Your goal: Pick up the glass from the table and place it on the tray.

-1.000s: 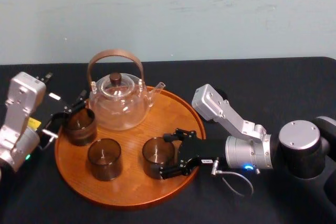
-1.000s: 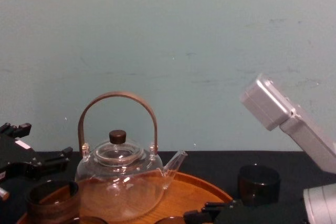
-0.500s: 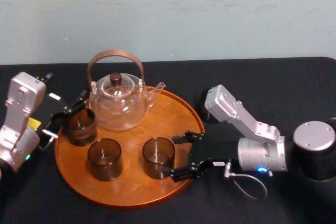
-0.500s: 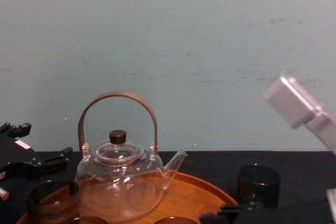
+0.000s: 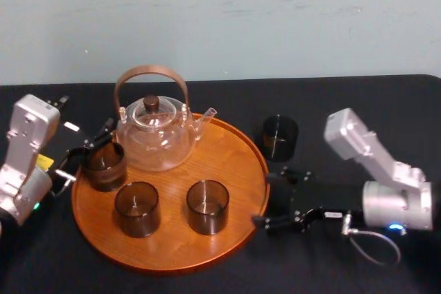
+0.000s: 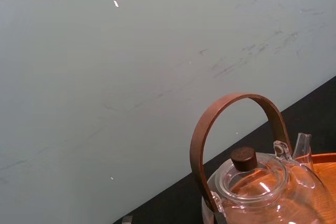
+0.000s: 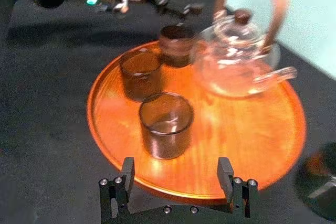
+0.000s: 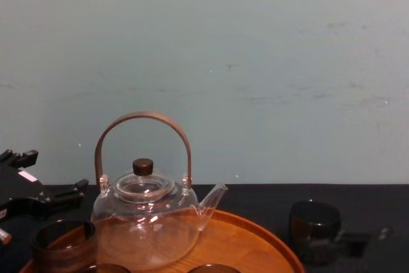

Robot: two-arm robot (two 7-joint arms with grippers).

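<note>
A dark glass (image 5: 280,137) stands on the black table (image 5: 344,108), just off the back right rim of the round wooden tray (image 5: 231,160); the chest view shows this glass (image 8: 314,225) too. Three more dark glasses stand on the tray: front right (image 5: 207,206), front left (image 5: 136,208) and back left (image 5: 105,165). My right gripper (image 5: 267,200) hangs open beside the tray's right edge with nothing between its fingers; in its wrist view the gripper (image 7: 176,190) faces the front-right glass (image 7: 165,124). My left gripper (image 5: 88,153) sits open at the tray's left edge, beside the back-left glass.
A clear glass teapot (image 5: 155,135) with a brown hoop handle stands at the back of the tray, spout pointing right. Black cloth stretches to the right of the tray and in front of it. A pale wall rises behind the table.
My right gripper has drawn back to the right, off the tray, leaving the front-right glass standing there. The arm's swing has uncovered the glass on the table. The left arm has not moved.
</note>
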